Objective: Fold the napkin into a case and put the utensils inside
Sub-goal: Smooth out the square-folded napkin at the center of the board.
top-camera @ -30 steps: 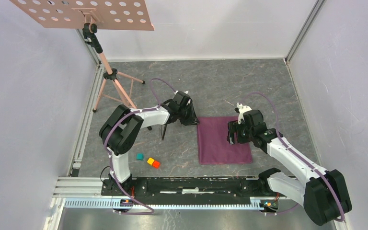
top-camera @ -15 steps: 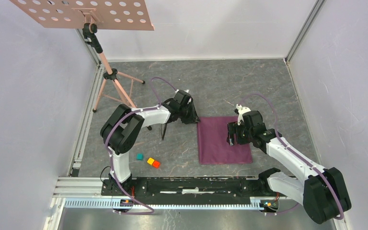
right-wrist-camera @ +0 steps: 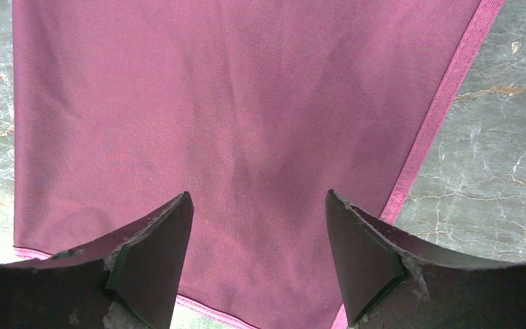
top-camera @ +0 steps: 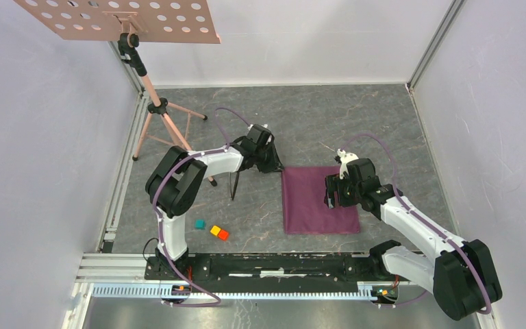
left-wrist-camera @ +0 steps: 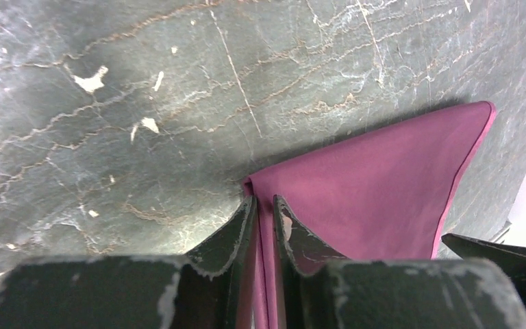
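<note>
Plum-purple napkin (top-camera: pixel 318 202) is seen lying flat on the grey marbled table (top-camera: pixel 356 116) in the top view, between the two arms. The left arm (top-camera: pixel 205 161) is stretched forward and bent to the right, with the left gripper (top-camera: pixel 274 167) set at the napkin's far left corner. The right arm (top-camera: pixel 418 226) is reached in from the right, and the right gripper (top-camera: pixel 334 195) is pointed down over the napkin's right half. Two slim dark utensils are seen on the table under the left forearm, apart from the napkin; knife or fork cannot be told. A teal block (top-camera: pixel 199 223), yellow block (top-camera: pixel 215 230) and orange block (top-camera: pixel 223 235) are grouped near the left base. A music stand (top-camera: pixel 157 106) is placed at the far left.

In the left wrist view, the fingers (left-wrist-camera: pixel 236 233) are drawn almost together and clamped on the napkin's corner, with a strip of cloth pinched between them. The rest of the cloth is spread away to the right.

In the right wrist view, the fingers (right-wrist-camera: pixel 157 253) are held wide apart over the cloth, with nothing gripped between them. The hem is seen running along the right side. Contact with the cloth cannot be told.
</note>
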Robot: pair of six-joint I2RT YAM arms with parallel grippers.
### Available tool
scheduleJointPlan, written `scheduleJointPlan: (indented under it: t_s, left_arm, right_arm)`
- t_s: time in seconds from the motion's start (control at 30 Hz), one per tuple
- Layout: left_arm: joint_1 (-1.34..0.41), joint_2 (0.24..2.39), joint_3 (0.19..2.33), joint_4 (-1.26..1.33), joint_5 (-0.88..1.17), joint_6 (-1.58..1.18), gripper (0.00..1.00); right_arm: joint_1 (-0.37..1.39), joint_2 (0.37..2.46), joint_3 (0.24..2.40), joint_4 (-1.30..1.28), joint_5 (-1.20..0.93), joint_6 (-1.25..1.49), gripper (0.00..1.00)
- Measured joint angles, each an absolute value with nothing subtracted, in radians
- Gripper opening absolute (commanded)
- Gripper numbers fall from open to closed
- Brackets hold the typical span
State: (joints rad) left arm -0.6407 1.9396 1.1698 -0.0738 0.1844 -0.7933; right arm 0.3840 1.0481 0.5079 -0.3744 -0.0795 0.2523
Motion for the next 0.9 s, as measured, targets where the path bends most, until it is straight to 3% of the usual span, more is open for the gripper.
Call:
scheduleJointPlan:
  t_s: [0.13,0.57,0.8,0.9]
  left_arm:
    - [-0.631,1.948,1.176,-0.075,0.186,-0.791,0.03]
    - [-0.623,1.925,1.167,-0.043,0.213,-0.79,0.02]
    - [-0.6,1.93,1.152,-0.026,0.221,-0.79,0.11]
    - [-0.593,1.932,1.152,-0.033,0.215,-0.789,0.22]
  right_arm:
    - [0.384,1.048,0.508,-0.374,-0.083,0.252,0.77]
    - [0.384,1.056,0.508,-0.367,-0.097,0.248,0.77]
    - [0.384,1.056,0.508,-0.36,-0.097,0.248,0.77]
    - [0.384,1.057,0.508,-0.356,-0.097,0.248,0.77]
